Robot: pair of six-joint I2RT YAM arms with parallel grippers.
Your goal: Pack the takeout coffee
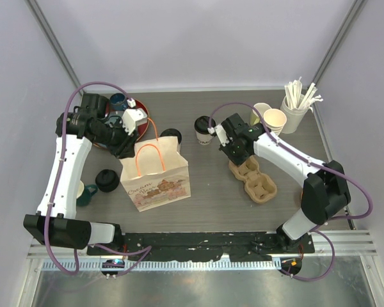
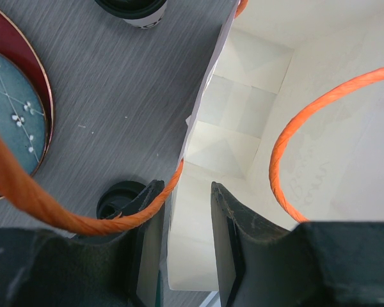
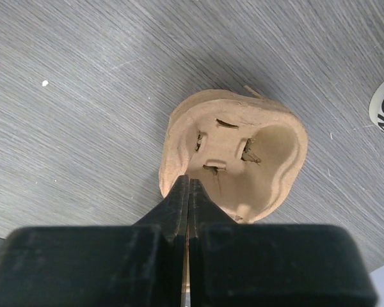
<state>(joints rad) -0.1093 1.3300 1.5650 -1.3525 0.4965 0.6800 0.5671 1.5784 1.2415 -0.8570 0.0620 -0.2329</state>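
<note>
Brown moulded-pulp carrier [image 3: 243, 153]: right gripper [image 3: 189, 187] is above it, jaws closed on nothing.
White paper bag [image 1: 160, 179]: left gripper [image 2: 185, 195] is straddling its wall, jaws apart — the bag could topple.
Black-lidded cream paper cups [image 1: 205, 128]: standing outside the bag.

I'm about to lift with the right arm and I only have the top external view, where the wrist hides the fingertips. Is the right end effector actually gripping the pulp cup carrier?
Observer: No. In the right wrist view the right end effector is shut on nothing above the cup carrier, with the fingers pinched together.
Operator: And the left one at the bag, has it closed on anything?
Observer: No. The left end effector is open and sits astride the wall of the paper bag. The orange handle crosses one fingertip.
</note>
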